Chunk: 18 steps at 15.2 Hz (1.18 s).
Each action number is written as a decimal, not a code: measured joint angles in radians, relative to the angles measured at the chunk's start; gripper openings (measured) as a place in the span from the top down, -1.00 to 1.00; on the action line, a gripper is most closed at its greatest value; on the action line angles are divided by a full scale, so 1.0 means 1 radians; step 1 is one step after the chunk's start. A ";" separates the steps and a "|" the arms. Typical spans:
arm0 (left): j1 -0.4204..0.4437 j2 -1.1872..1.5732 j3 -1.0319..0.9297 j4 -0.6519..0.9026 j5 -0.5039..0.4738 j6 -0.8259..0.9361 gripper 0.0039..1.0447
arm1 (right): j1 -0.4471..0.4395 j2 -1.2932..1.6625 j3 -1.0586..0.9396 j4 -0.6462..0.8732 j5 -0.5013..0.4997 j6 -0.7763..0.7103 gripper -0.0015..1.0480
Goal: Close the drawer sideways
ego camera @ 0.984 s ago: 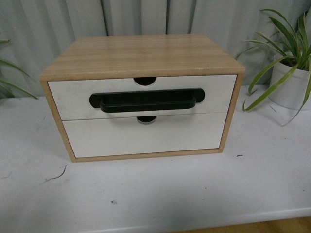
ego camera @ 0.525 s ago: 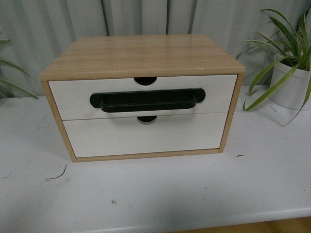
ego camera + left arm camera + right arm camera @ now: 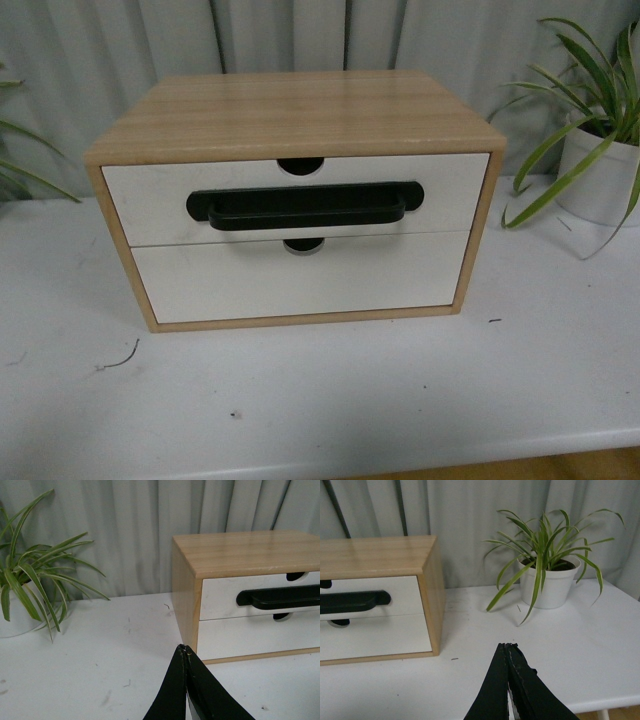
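A light wood cabinet (image 3: pixel 290 110) stands on the white table (image 3: pixel 350 400). Its upper drawer (image 3: pixel 140 200) has a white front, a long black bar handle (image 3: pixel 305 207) and a half-round notch in its top edge. It sits flush with the cabinet face. Below it is a plain white drawer front (image 3: pixel 300 280) without a handle. Neither gripper shows in the front view. My left gripper (image 3: pixel 184 650) is shut and empty, near the cabinet's left front corner (image 3: pixel 192 630). My right gripper (image 3: pixel 506 647) is shut and empty, over the table right of the cabinet (image 3: pixel 430 605).
A potted spider plant (image 3: pixel 600 150) in a white pot stands right of the cabinet. Another plant (image 3: pixel 30 585) stands to its left. A grey curtain (image 3: pixel 100 50) hangs behind. The table's front edge (image 3: pixel 400 450) is near.
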 joint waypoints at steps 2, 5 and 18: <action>0.000 0.000 0.000 0.000 0.000 0.000 0.97 | 0.000 0.000 0.000 0.009 0.000 0.000 0.96; 0.000 0.000 0.000 0.000 0.000 -0.001 0.95 | 0.000 0.000 0.000 0.010 0.000 0.000 0.92; 0.000 0.000 0.000 0.000 0.000 -0.001 -0.88 | 0.000 0.000 0.000 0.010 0.000 0.000 -0.88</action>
